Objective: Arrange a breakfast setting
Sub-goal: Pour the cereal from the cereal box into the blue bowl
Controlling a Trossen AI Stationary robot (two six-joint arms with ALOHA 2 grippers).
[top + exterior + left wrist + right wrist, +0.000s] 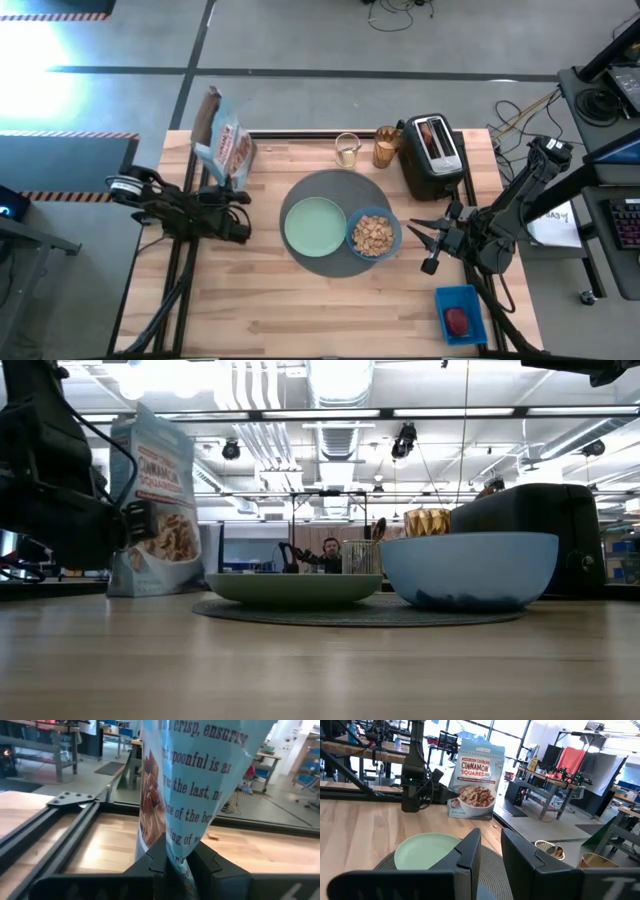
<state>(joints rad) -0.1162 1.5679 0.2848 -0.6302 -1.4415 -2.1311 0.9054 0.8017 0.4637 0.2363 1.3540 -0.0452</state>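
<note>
Closest to the low camera sits the blue bowl (pixel 470 569), resting on the edge of the round dark-grey mat (pixel 318 262) and touching the pale green plate (pixel 312 225) beside it (both lie on the mat near the middle of the wooden table (pixel 300 320)). From above, the bowl holds cereal squares (pixel 374 235), while the plate is bare. Behind the mat, along the far edge, stand a small clear cup (pixel 347 149) and the amber glass (pixel 387 146) side by side, and just to their right a black toaster (pixel 432 157) with the brown toast slice (pixel 430 136) showing in its slot. At the near right corner a blue container (pixel 460 312) holds the small red food piece (pixel 457 320). On the left side, the left gripper (pixel 170 862) is clamped shut on the lower edge of a cereal bag (pixel 226 146), which stands upright near the table's far left corner. The right gripper (pixel 428 240) hangs just right of the bowl, pointing toward it; its fingers (pixel 470 852) stand narrowly apart with nothing between them.
</note>
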